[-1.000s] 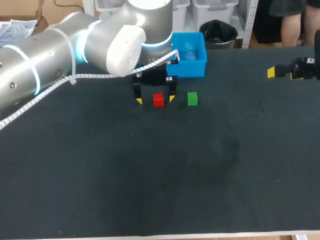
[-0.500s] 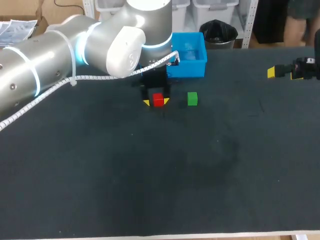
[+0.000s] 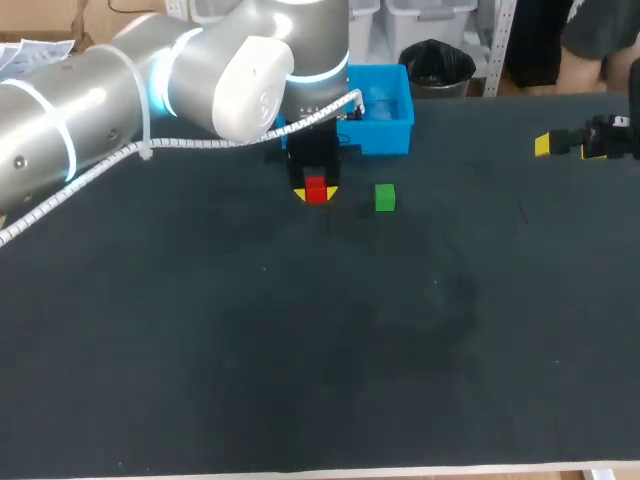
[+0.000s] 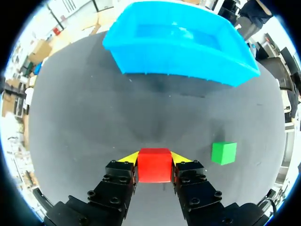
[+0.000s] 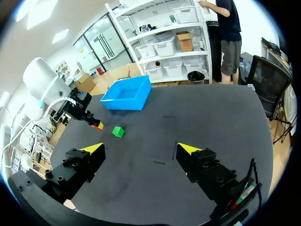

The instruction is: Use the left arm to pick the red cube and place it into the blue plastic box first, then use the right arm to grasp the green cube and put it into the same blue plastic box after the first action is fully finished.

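Note:
The red cube (image 3: pixel 316 189) sits between the yellow tips of my left gripper (image 3: pixel 316 194), which is shut on it just in front of the blue plastic box (image 3: pixel 385 137). In the left wrist view both fingers press the red cube (image 4: pixel 154 165) from its two sides, and the blue box (image 4: pixel 178 63) lies ahead with nothing in it. The green cube (image 3: pixel 385 197) rests on the table to the right of the red one, also seen as the green cube (image 4: pixel 224 153) beside the left gripper. My right gripper (image 3: pixel 572 146) hangs open at the far right, holding nothing.
The black table top (image 3: pixel 330 340) stretches wide in front of the cubes. From the right wrist view the right gripper (image 5: pixel 141 149) is far from the green cube (image 5: pixel 117 132) and the blue box (image 5: pixel 126 104).
The left gripper's fingers closed in from wide open onto the red cube, then shifted slightly toward the blue box with it. The right arm and the green cube stayed put.

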`<action>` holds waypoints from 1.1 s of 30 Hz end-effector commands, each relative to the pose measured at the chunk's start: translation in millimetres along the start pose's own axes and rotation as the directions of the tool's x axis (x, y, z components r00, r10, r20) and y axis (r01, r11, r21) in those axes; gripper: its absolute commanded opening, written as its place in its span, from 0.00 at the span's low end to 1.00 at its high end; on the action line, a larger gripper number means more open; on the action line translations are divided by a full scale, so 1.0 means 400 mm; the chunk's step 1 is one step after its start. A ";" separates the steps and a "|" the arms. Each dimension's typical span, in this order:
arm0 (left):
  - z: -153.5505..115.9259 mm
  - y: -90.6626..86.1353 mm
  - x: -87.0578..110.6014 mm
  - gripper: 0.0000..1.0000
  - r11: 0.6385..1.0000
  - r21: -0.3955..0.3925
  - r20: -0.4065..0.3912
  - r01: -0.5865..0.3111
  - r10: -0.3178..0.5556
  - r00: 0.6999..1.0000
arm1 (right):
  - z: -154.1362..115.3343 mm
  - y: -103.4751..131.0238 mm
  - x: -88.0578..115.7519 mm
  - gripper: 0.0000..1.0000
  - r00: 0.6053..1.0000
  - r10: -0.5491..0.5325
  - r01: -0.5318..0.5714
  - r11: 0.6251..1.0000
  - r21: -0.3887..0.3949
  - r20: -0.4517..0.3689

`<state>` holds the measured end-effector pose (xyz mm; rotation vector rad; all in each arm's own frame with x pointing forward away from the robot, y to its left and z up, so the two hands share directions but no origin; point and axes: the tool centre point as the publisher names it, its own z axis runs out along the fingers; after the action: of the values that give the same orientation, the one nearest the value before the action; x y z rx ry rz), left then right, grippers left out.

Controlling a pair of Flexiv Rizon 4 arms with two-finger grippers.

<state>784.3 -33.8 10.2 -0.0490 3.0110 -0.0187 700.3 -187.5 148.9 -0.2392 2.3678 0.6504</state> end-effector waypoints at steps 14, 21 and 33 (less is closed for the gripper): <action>-0.152 0.006 -0.036 0.00 0.997 0.077 0.057 0.000 -0.004 0.998 | 0.000 0.001 0.000 1.00 1.000 0.000 0.000 1.000 0.002 -0.001; -0.196 0.012 -0.056 0.00 0.995 0.100 0.098 0.003 -0.013 0.995 | 0.000 0.001 0.000 1.00 1.000 0.000 0.000 1.000 0.002 -0.001; -0.265 0.002 -0.117 0.00 0.991 0.132 0.177 0.001 -0.025 0.984 | 0.000 0.001 0.000 1.00 1.000 0.000 0.000 1.000 0.002 -0.001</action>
<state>816.4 -31.0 117.9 -0.0516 2.8280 -0.1972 700.3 -187.5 148.9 -0.2392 2.3678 0.6504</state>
